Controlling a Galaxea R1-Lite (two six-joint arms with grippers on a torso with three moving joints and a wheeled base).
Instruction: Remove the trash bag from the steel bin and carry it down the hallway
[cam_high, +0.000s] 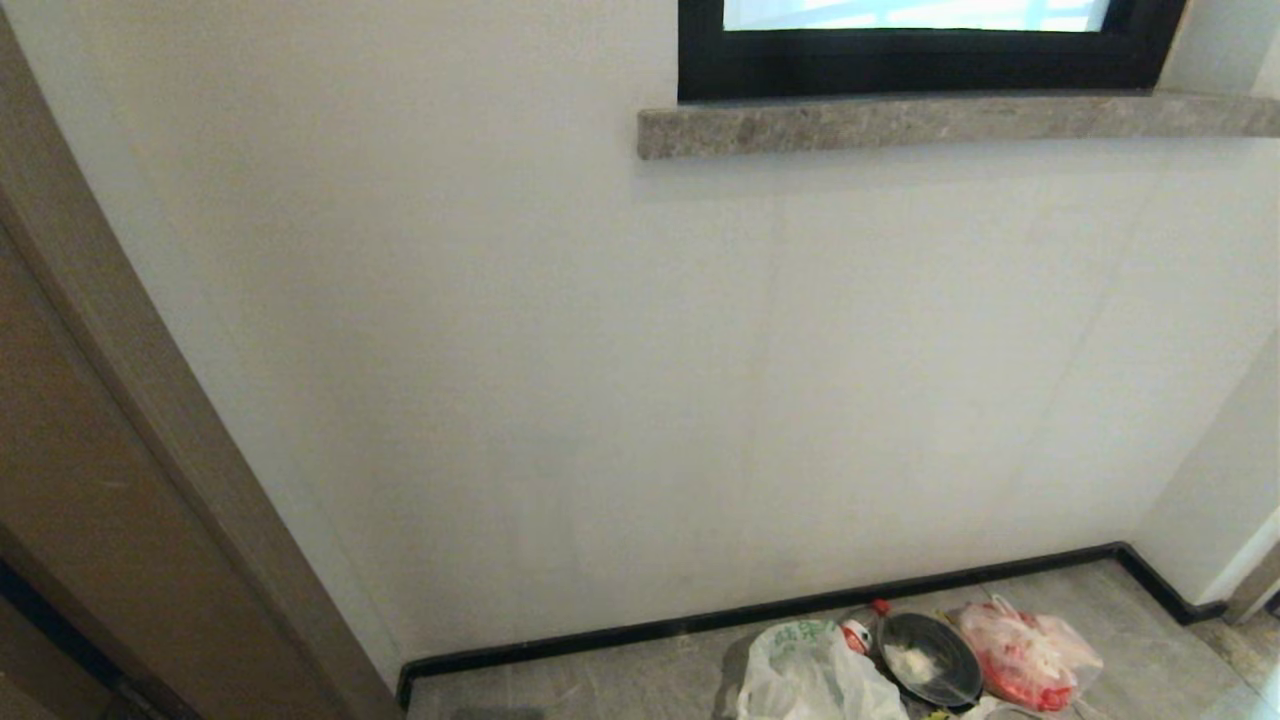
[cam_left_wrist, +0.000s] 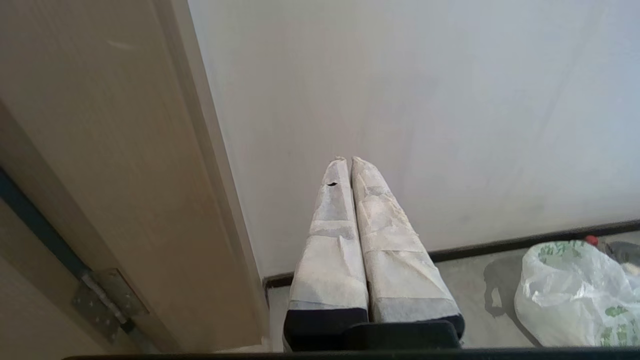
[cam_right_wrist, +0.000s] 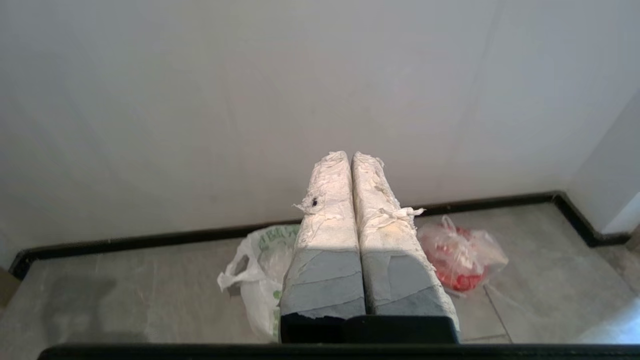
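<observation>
Fingers of both grippers are pressed together and hold nothing: the left gripper (cam_left_wrist: 350, 160) points at the white wall (cam_high: 600, 350) beside a wooden door frame (cam_high: 120, 400), and the right gripper (cam_right_wrist: 350, 155) points at the same wall above the floor (cam_right_wrist: 125, 295). Neither arm shows in the head view.

At the bottom edge of the head frame, right of centre, the trash bag (cam_high: 805, 670) sits crumpled with its green print showing. Just beside it, toward the right, stands the steel bin (cam_high: 930, 660), seen from above as a dark round mouth with something pale inside. Whether the bag is still tucked in the bin or only leans on it, I cannot tell. A red-capped bottle (cam_high: 862, 628) lies between them, and a clear bag with red contents (cam_high: 1030, 655) sits further right. A black baseboard (cam_high: 800, 605) runs behind all of it; a window sill (cam_high: 950, 120) crosses the upper right.

My judgement is that the task has barely begun: no grip on the bag, no lift, no carry down the hallway.
</observation>
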